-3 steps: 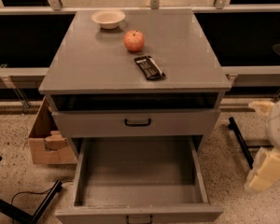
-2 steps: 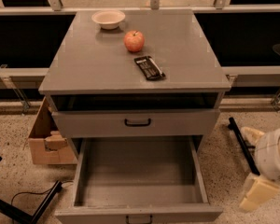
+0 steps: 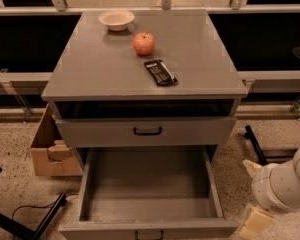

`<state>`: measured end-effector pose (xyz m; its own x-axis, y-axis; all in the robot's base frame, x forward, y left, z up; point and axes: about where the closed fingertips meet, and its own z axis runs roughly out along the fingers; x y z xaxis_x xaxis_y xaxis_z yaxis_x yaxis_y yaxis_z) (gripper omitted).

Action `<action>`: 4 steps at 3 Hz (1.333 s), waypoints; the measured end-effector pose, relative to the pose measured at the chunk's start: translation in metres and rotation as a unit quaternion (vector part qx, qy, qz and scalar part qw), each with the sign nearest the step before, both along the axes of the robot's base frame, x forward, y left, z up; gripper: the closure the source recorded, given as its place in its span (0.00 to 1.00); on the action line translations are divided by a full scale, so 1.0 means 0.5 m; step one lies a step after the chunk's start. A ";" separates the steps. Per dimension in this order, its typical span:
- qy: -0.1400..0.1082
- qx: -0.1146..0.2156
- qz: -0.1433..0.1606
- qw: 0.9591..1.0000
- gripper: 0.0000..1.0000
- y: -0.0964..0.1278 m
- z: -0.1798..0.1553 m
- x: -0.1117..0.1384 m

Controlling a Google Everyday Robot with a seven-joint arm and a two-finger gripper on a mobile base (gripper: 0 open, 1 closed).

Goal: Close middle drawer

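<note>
"Gripper (image 3: 254,222) first: where was it?"
"Low, just right of the middle drawer (image 3: 149,184), by its front corner, apart from it, holding and touching nothing I could see. It was open."
"And the drawer?"
"Pulled well out, empty, its front nearest the camera. I'd judge the arm sat beside it to swing in front and push."
"Behind the drawer?"
"Another drawer (image 3: 190,132) above it, pushed in. Farther back on the cabinet top (image 3: 90,69): a snack bar (image 3: 160,72), then an apple (image 3: 144,43), then a bowl (image 3: 116,19)."

High frontal view; jaws lower right.
</note>
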<state>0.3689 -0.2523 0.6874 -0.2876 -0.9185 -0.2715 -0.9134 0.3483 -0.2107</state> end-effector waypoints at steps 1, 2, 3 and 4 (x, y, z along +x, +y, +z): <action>0.005 0.000 0.001 1.000 0.00 0.002 0.000 -0.005; 0.016 0.015 0.001 1.000 0.00 0.007 -0.032 -0.010; 0.060 0.060 -0.003 0.996 0.01 0.021 -0.183 -0.066; 0.096 0.088 -0.014 0.991 0.22 0.029 -0.314 -0.114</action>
